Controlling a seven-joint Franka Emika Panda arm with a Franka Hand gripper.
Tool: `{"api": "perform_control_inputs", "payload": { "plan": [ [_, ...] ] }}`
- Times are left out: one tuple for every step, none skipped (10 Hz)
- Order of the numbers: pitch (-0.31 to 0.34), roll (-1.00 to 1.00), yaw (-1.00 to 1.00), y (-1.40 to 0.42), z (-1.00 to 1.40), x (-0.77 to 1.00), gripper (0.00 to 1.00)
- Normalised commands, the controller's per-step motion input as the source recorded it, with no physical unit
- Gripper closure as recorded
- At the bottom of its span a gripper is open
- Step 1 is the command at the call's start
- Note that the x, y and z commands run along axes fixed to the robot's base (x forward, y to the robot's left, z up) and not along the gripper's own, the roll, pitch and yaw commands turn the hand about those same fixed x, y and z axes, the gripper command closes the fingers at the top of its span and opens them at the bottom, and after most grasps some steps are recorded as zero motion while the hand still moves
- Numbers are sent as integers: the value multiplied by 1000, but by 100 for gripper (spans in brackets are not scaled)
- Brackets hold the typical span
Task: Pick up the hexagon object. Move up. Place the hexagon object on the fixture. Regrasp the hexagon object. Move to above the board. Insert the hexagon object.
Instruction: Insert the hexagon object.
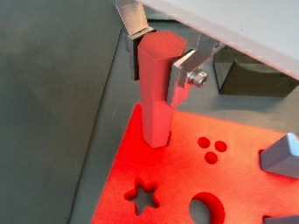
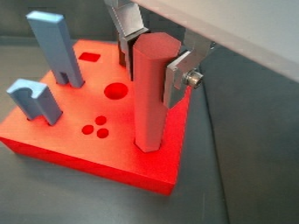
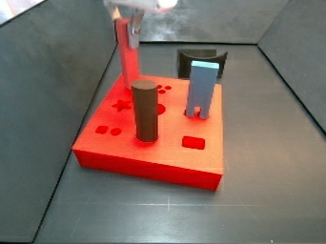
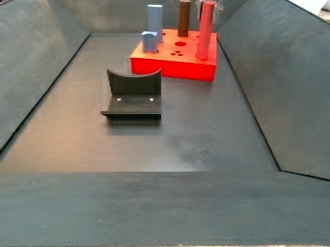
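Board [image 2: 70,144] largest, flat red. Hexagon object [image 2: 155,92] upright at board's corner, lower end at or in hole — depth unclear. Pincer [image 2: 156,54] clamps its upper end. Bar looks rigid, light, smooth-faced — hold flat faces, keep vertical.
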Motion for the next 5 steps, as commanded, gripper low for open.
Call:
{"api": "perform_control_inputs", "payload": {
  "plan": [
    [-63, 203, 77, -143, -369, 71, 100],
    [-77, 203, 0, -154, -249, 0, 100],
    [-103, 37, -14, -100, -151, 0, 100],
    [-13, 0, 0, 0, 0, 0, 100],
    [0, 0, 0, 0, 0, 0, 100]
  ]
}}
